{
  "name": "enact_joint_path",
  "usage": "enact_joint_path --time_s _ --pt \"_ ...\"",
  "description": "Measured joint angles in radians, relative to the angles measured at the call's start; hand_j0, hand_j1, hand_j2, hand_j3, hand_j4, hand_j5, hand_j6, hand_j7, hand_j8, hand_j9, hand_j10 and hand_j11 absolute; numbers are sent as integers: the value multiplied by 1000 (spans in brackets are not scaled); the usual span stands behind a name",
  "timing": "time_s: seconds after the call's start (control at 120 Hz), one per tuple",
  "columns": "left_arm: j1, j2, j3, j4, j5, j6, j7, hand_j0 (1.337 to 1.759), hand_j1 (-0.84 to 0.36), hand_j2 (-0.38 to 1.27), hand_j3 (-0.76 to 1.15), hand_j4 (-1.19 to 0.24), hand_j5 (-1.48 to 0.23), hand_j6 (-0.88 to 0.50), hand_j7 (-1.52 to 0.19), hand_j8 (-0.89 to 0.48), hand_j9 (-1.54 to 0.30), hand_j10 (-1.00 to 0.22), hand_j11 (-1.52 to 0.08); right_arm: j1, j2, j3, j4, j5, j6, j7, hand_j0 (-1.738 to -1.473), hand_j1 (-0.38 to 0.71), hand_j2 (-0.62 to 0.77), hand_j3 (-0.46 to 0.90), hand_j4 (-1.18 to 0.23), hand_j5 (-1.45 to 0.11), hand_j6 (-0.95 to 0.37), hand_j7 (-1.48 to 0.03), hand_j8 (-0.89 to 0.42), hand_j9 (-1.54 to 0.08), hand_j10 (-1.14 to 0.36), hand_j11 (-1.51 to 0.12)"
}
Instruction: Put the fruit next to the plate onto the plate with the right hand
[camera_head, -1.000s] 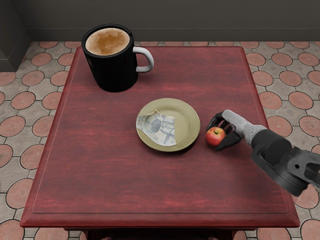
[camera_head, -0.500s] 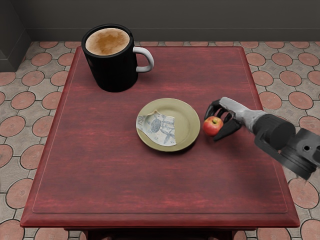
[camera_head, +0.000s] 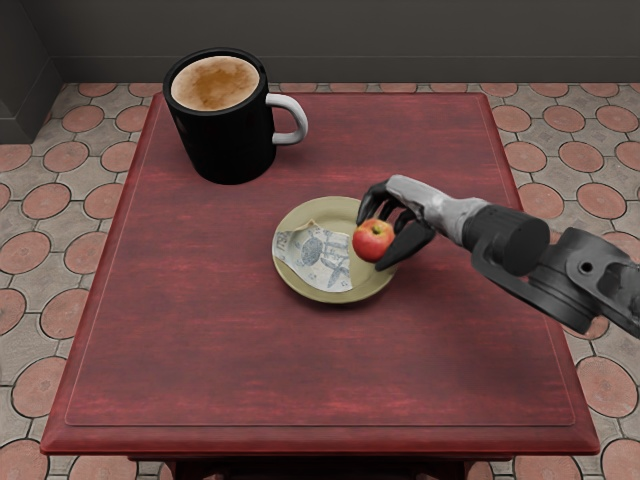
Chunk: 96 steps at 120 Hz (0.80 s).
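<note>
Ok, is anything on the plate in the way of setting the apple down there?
Nothing visible blocks it. The right hand holds the apple over the right side of the plate, which is bare. A crumpled paper lies on the plate's left part, beside the apple rather than under it.

Single head view, high, slanted down over whole table (camera_head: 200, 330), floor around

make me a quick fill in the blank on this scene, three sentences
The apple is gripped by the robot's ____ hand.
The crumpled paper lies on the plate, to the ____ of the apple in the picture.
The black mug has a ____ handle.
Missing words: right; left; white.
</note>
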Motion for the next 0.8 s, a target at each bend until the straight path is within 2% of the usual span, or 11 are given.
enact_joint_path --time_s 0.283,0.55,0.708,0.742,0.8 --pt "0 0 0 0 0 0 0 1658 349 0 0 -1 0 -1 0 -1 0 0 0 85 108 -37 -76 1 -4 0 -1648 124 124 -1 -636 -1174 -441 -1122 -457 -1156 -847 -1159" --pt "0 0 0 0 0 0 0 1658 349 0 0 0 0 -1 0 0 0 0 0 142 229 -82 -207 -8 -4 0 -1648 140 161 0 -628 -1177 -430 -1122 -449 -1154 -849 -1158" --pt "0 0 0 0 0 0 0 1658 349 0 0 0 0 -1 0 0 0 0 0 148 264 -107 -278 -14 -5 0 -1648 140 155 0 -625 -1176 -428 -1121 -449 -1152 -849 -1155" --pt "0 0 0 0 0 0 0 1658 349 0 0 0 0 -1 0 0 0 0 0 149 272 -110 -295 -16 -6 0 -1649 125 129 0 -625 -1103 -423 -1052 -442 -1080 -797 -1083" --pt "0 0 -1 0 0 0 0 1658 349 0 0 0 0 -1 0 -1 0 0 0 151 291 -118 -324 -19 -24 0 -1651 28 94 0 -487 -852 -336 -814 -350 -835 -617 -837"
